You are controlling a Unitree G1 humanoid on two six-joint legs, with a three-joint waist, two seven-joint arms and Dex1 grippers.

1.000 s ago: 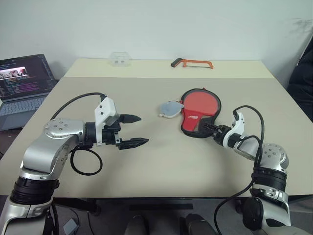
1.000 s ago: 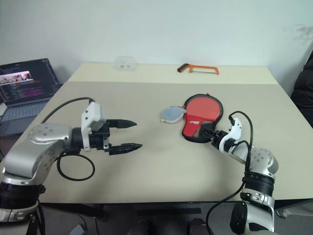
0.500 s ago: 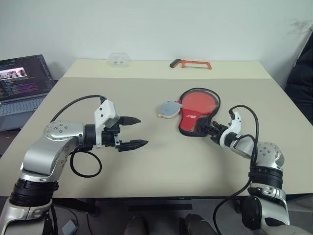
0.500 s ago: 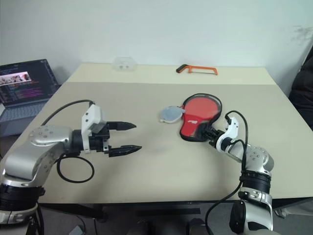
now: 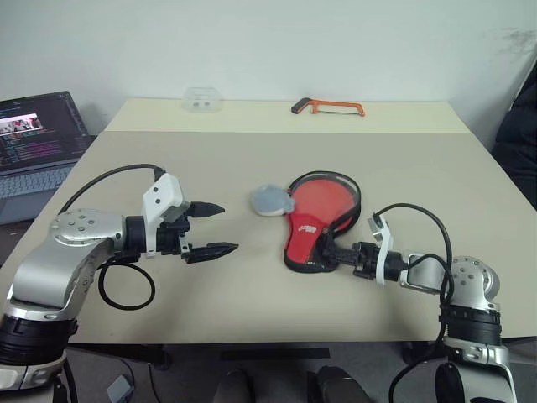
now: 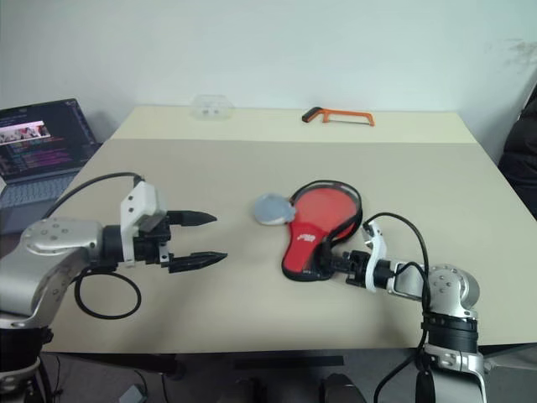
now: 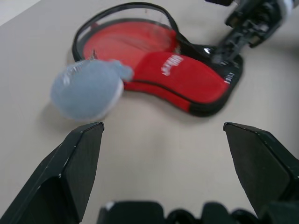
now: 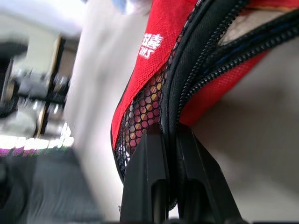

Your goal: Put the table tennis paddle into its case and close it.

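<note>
Left eye view: pulled nearer the table's front edge since a second ago, the case [image 5: 316, 217], its narrow end still aimed at the near edge. Lying flat on the table [image 5: 252, 159], right of centre, long axis running from the near end slantwise away to the right, round end far, narrow handle end near. Clamped on that narrow end, the right gripper [image 5: 342, 253], fingers closed on the black zip edge, drawn back and leftward with it. Carried along beside the round end and touching it, a grey-blue pouch [image 5: 271, 201]. Hovering well apart on the left, the left gripper [image 5: 213, 228], fingers spread wide, holding nothing. At the far edge, an orange hacksaw [image 5: 327, 107] and a clear box [image 5: 204, 99]; off the left side, a laptop [image 5: 35, 138].

Left wrist view: red logo side up, rim zip parted around the round end, red showing inside.

Right wrist view: black fingers [image 8: 148, 168] pinched tight on the zip beside the mesh pocket.
</note>
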